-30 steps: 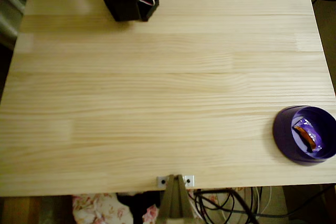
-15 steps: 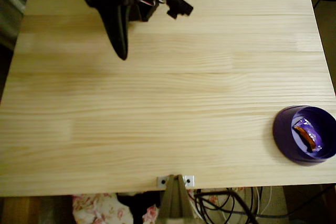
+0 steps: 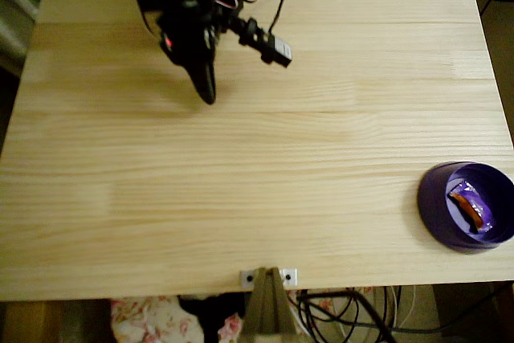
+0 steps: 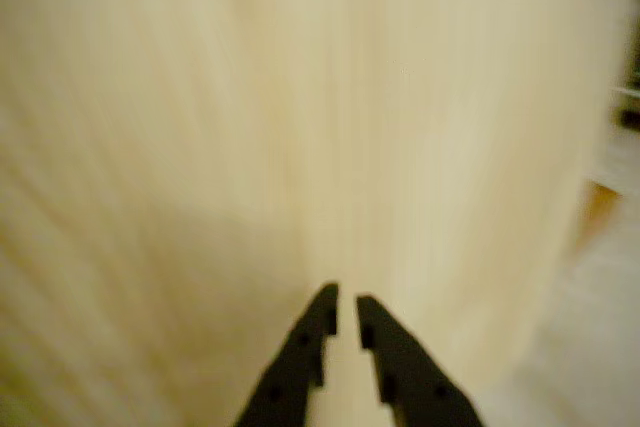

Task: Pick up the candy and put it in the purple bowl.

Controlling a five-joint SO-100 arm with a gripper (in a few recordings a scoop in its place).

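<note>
In the overhead view the candy (image 3: 470, 207) lies inside the purple bowl (image 3: 434, 206) at the table's (image 3: 265, 174) lower right edge. The jaws (image 3: 207, 94) hang over the upper left part of the table, well apart from the bowl. The wrist view shows the jaws (image 4: 345, 309) nearly closed and empty, a thin gap between their tips.

One candy (image 3: 469, 207), one purple bowl (image 3: 438, 198), one table (image 3: 257, 166).

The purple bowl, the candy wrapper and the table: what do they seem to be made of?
The purple bowl looks like smooth plastic with a glossy inside. The candy seems wrapped in shiny foil or film, since it glints. The table looks like pale wood, with grain lines and joined boards.
</note>
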